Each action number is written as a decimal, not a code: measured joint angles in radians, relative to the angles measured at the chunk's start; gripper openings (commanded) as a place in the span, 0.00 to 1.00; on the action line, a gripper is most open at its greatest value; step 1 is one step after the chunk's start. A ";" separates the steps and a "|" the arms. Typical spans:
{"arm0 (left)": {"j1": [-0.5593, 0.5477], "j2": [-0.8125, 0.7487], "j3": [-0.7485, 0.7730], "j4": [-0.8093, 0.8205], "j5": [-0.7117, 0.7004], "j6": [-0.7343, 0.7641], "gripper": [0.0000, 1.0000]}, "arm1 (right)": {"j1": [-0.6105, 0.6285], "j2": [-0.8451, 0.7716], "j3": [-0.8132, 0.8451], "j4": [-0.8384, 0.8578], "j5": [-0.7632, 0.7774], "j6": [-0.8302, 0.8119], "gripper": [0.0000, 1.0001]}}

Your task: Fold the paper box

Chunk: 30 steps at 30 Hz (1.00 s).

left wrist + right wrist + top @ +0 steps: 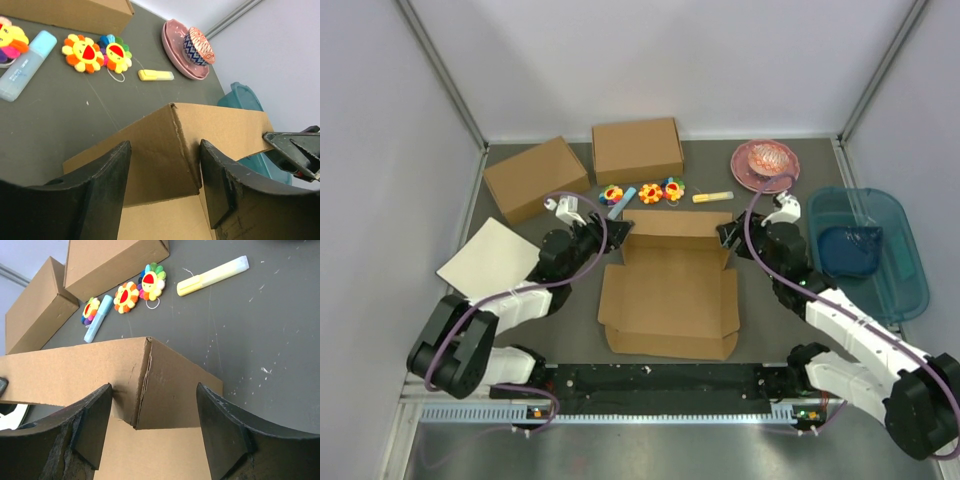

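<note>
Grey desk point(760, 335) enclosed by pale wall panels, shown from above and from both wrists. The paper box point(670, 295) lies at the centre of the desk, partly formed. Its base panel is flat with flaps along both sides, and its far wall stands upright with a folded corner at each end.

The left end effector point(623, 224) sits at the far-left corner of the box, and the right end effector point(725, 235) sits at the far-right corner. In each wrist view the black fingers are spread, one on either side of a raised cardboard corner, straddling it rather than pinching it. Whether a finger brushes the card cannot be told.

Just beyond the far wall lie three flower toys point(650, 192), a light-blue marker point(621, 203) and a yellow highlighter point(712, 197). Two closed cardboard boxes point(535, 178) stand behind these. A pink plate point(745, 172) at far right carries a patterned bowl point(770, 158). A teal bin point(895, 215) occupies the right edge. An off-white board point(490, 257) lies at left, beside the left arm.
</note>
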 measured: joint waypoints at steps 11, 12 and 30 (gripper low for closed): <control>-0.003 -0.140 0.118 -0.414 -0.020 0.048 0.81 | -0.006 -0.049 0.131 -0.236 0.001 -0.108 0.80; -0.003 -0.148 0.129 -0.445 -0.021 0.056 0.82 | -0.006 -0.052 0.151 -0.256 0.001 -0.119 0.81; -0.007 -0.365 0.256 -0.701 -0.098 0.145 0.99 | 0.099 -0.079 0.397 -0.438 0.057 -0.356 0.92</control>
